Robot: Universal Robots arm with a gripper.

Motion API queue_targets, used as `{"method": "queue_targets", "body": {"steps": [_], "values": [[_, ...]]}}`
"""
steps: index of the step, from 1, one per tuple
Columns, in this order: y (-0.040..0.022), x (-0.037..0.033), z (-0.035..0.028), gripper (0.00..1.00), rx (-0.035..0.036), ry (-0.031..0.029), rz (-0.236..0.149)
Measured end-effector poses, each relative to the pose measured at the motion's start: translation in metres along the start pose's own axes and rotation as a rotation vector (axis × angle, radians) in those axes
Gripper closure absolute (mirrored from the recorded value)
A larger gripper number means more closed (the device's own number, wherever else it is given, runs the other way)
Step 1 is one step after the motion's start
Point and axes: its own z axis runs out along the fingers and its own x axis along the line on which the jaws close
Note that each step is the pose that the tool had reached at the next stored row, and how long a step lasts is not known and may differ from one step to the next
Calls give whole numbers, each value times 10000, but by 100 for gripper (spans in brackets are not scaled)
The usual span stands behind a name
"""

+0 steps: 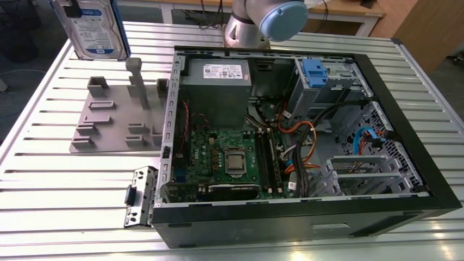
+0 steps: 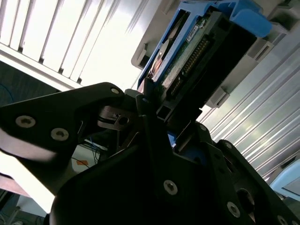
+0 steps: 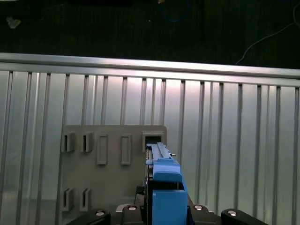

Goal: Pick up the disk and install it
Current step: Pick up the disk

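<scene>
- Right, gripping the disk (image 1: 98, 30) by one end, with the gripper (image 2: 157, 110) clamped shut on its blue carrier frame.
- Judging this to be the carry step: pick-up done, installing not yet begun.
- Hanging the disk upright directly below the gripper, label face turned to the exterior view.
- Showing the connector edge of the disk (image 2: 197, 51) in the second wrist view and its thin blue edge (image 3: 165, 187) in the first wrist view.
- Hovering over the grey fixture plate (image 1: 108, 122) beneath the gripper, apparently lifted clear of its slots.
- Leaving the open computer case (image 1: 305, 217) well apart from the gripper, with the drive bay (image 1: 326, 81) and its blue bracket (image 1: 313, 70) at the case's far side.
- Calling, by the look of it, for a firm hold through a long sideways carry.
- Calling also for turning the disk to match the bay and for clearing the case wall and the cables (image 1: 305, 136).
</scene>
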Motion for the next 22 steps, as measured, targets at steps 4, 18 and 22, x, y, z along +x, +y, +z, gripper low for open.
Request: {"method": "queue_targets", "body": {"steps": [4, 18, 22], "values": [[1, -1, -62, 64, 0, 0, 1], [4, -3, -273, 64, 1, 0, 0], [5, -3, -326, 64, 1, 0, 0]]}}
